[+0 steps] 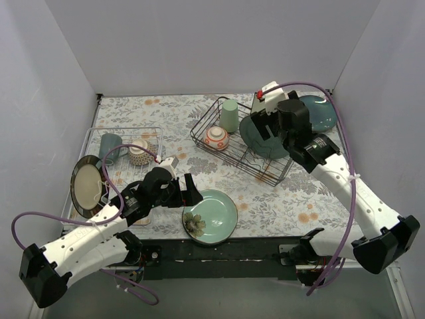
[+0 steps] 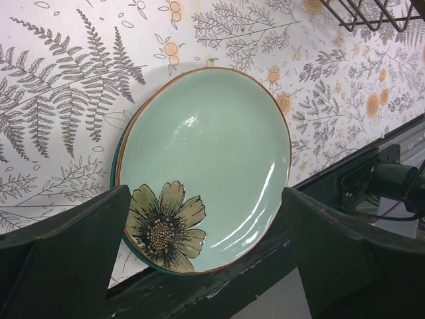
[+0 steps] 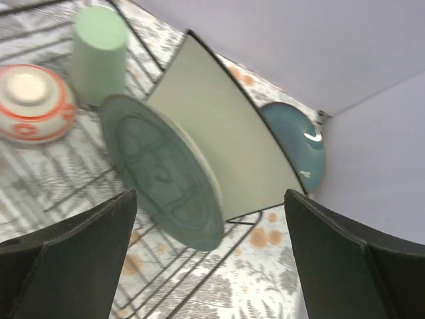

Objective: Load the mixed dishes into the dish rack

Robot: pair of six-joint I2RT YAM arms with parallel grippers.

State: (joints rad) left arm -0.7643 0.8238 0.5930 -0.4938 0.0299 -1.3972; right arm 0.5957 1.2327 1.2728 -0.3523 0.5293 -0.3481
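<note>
Lower centre, flowered plate (image 2: 206, 166) seemingly overhangs the near tabletop (image 2: 66, 80) edge, left end effector (image 2: 204, 199) apart beside it; right end effector (image 3: 209, 199) apart over dish rack (image 1: 259, 169).

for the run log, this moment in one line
left fingers: open over flower plate | right fingers: open over dish rack | racked: cup, bowl, square plate

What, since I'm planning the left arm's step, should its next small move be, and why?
Probably lower the open left gripper to the rim of the round light green flower plate: it lies flat, framed between the spread jaws, outside the black wire dish rack.
</note>
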